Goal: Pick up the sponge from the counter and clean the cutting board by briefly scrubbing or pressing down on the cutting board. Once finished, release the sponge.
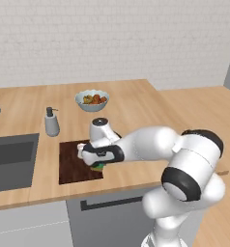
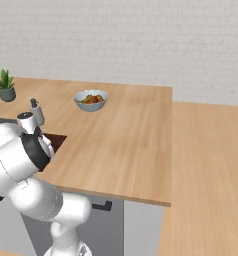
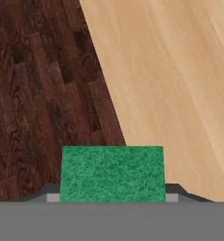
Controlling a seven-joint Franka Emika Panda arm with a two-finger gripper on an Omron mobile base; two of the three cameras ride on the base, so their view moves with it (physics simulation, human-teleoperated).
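The arm reaches low over the counter, its gripper down at the right end of the board. Between the fingers sits the sponge — green face up in the hand view, with a dark fingertip showing at each side of it, tight against its ends. So the pincer is clamped on the sponge, jaws spread about as wide as the block itself. In the left base view a sliver of green and yellow peeks out beneath the hand, right at the board's right edge.

From the hand view, the sponge straddles the line where the dark wood of the board meets the pale counter; part of it lies over each. Whether it presses on the surface or hangs just above, I cannot tell.

The board lies flat near the counter's front edge, just right of the sink. Behind the board, a soap bottle stands upright near the sink's far corner. Farther back sits a bowl of what looks like fruit, well apart from the board. A potted plant stands at the far left of the counter.

In the right base view the arm's bulk covers most of the board — one dark corner pokes out beside the elbow.
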